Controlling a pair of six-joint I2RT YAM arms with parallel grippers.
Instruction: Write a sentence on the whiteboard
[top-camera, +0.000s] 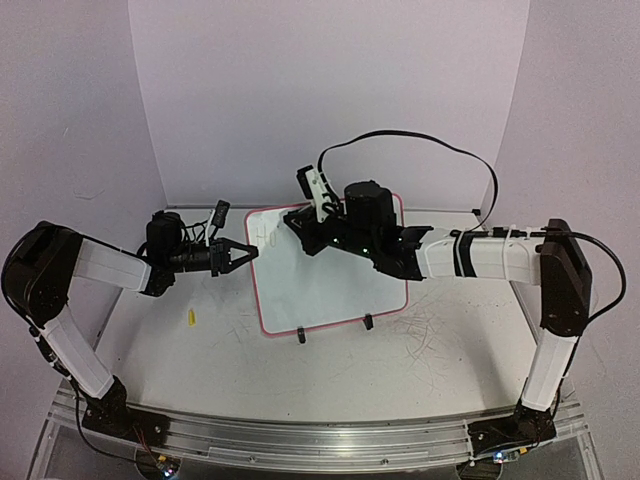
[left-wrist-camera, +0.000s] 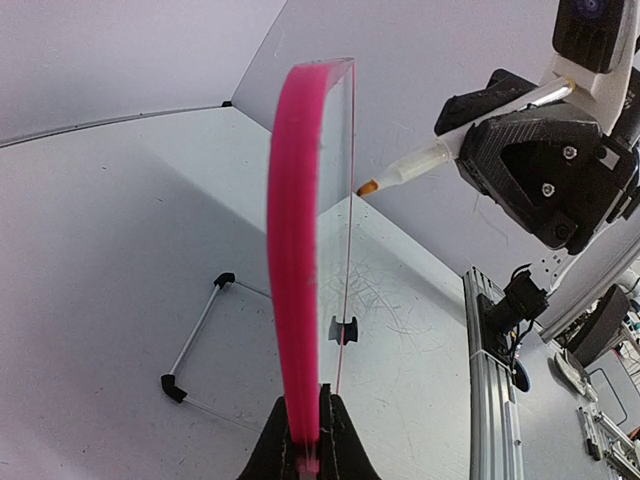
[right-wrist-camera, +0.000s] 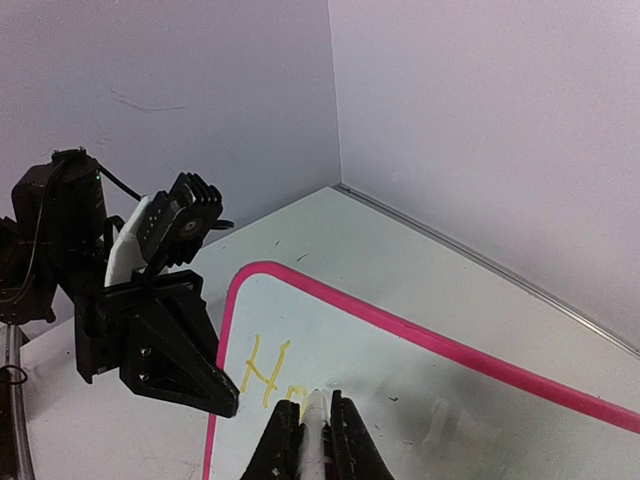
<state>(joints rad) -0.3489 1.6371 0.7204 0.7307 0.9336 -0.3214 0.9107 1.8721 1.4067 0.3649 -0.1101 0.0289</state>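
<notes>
The desk (top-camera: 200, 370) is lying flat and pale, and thin grey scratches (top-camera: 425, 335) are showing on it near the board's right corner. The board (top-camera: 330, 285) is sitting in the middle of the desk. It is a big, smooth white sheet with round corners and a thin pink rim. It is standing up, not lying flat.

The left jaws are squeezing shut on the board's left rim. If that grip is slipping, the shiny board could be sliding under the pen, making wobbly letters.

The right jaws are shut tight on a thin white pen (left-wrist-camera: 415, 165) over the board's top left corner, and its tip is sitting right at the board's face. Pushing too hard could be tipping the board or squashing the soft tip. Pushing too softly could be leaving gaps.

The words (right-wrist-camera: 265, 370) are showing by that corner. They are only a pale yellow "H" and a bit more, faint on the white.
</notes>
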